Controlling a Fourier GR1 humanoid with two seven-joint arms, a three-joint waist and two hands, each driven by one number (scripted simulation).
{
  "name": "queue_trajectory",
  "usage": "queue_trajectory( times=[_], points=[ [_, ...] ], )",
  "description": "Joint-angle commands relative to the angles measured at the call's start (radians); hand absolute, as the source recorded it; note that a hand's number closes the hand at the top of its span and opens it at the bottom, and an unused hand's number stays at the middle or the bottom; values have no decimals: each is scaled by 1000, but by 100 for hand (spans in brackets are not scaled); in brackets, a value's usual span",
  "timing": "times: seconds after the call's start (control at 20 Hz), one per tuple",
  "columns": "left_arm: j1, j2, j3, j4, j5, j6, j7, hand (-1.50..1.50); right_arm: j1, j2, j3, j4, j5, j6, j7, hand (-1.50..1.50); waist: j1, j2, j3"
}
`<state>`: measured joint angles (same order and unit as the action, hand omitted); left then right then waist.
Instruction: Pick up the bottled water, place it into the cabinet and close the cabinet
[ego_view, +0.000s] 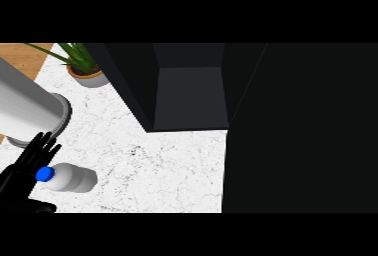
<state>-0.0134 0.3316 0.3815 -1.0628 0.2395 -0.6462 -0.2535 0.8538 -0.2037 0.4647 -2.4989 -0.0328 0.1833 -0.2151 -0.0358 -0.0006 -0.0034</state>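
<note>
The bottled water (75, 178), pale with a blue cap (46, 174), is on the white marble counter (155, 165) at the lower left. My left hand (22, 172) is right next to it on its left, fingers straight and pointing up the view. The blue cap shows against the palm, and I cannot tell whether they touch. The dark cabinet (188, 95) stands open at the back centre, its inside bare. The right hand does not show.
A large grey cylinder (26, 112) reaches in from the upper left, just above my left hand. A potted plant (85, 70) stands at the back left. A broad black surface (303, 130) fills the right side of the view.
</note>
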Motion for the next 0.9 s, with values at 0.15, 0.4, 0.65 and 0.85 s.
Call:
queue_trajectory(
  times=[0.15, 0.4, 0.65, 0.85],
  points=[
    [-125, -2, -52, 304, -154, -27, -238, -150, 37, -37, 1, -121, 54, -26, 18, -150, 1, 4, -1],
    [-144, -42, -90, 396, -218, 15, -376, -150, 132, -96, -12, -138, 48, -5, -85, -150, -8, -1, 0],
    [-170, -32, -89, 533, -207, -60, -475, 150, 117, -97, 29, -124, 72, -26, -82, -150, -1, 4, -2],
    [-224, 4, -109, 591, -255, -16, -537, 150, 139, -113, 33, -167, 47, -43, -65, -150, -3, 8, -4]
  ],
)
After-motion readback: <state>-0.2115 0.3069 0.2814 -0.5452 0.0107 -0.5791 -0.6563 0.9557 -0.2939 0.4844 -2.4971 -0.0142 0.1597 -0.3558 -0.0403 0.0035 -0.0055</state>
